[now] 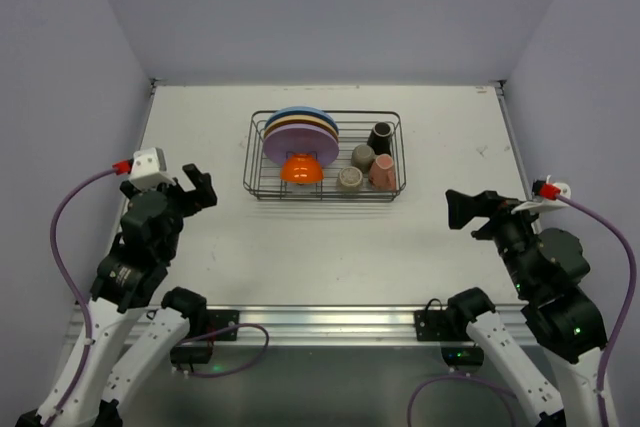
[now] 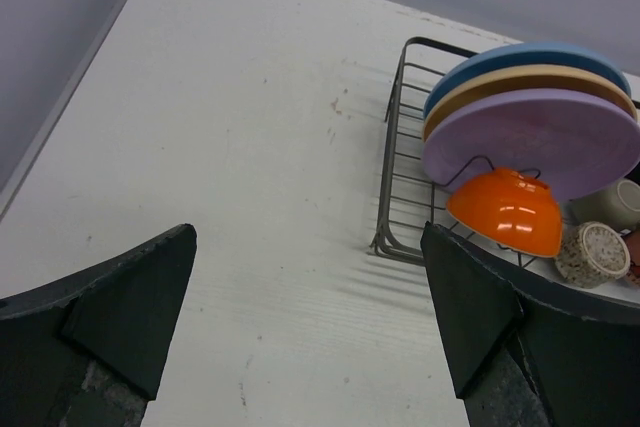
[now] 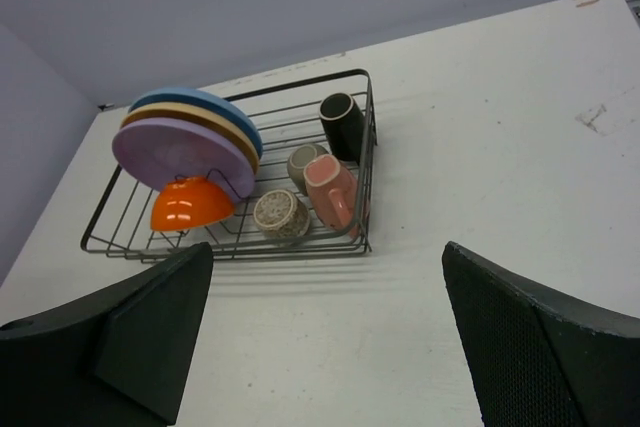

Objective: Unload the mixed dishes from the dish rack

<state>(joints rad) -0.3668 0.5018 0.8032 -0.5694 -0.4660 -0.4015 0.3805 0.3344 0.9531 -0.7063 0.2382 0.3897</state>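
Both arms are hanging back over the white worktop (image 1: 330,247). The left fingers (image 2: 120,317) and right fingers (image 3: 140,337) are spread wide and gripping nothing.

The black wire dish rack (image 1: 320,198) is sitting well ahead of both, off to the right of the left fingers and to the left of the right ones, and it's looking fully loaded.

I'd say the first reach is still to come here. The stack of round plates (image 1: 298,132) is standing on edge at the end nearer the left fingers. The glossy orange bowl (image 3: 185,205) is leaning upside down against the purple plate (image 3: 180,152), so I'd be lifting that bowl out first to free the plates.

The right fingers are sitting closer to the cups: black (image 3: 343,125), olive-grey (image 3: 303,162), pink (image 3: 330,192) and speckled beige (image 3: 280,215). They're bunched tight, so I'd be coming down over an outer one.

Hard to tell:
- The plates behind the purple one are only showing their edges.
- The prongs holding them are mostly covered.
- The bowl's inside is facing away.
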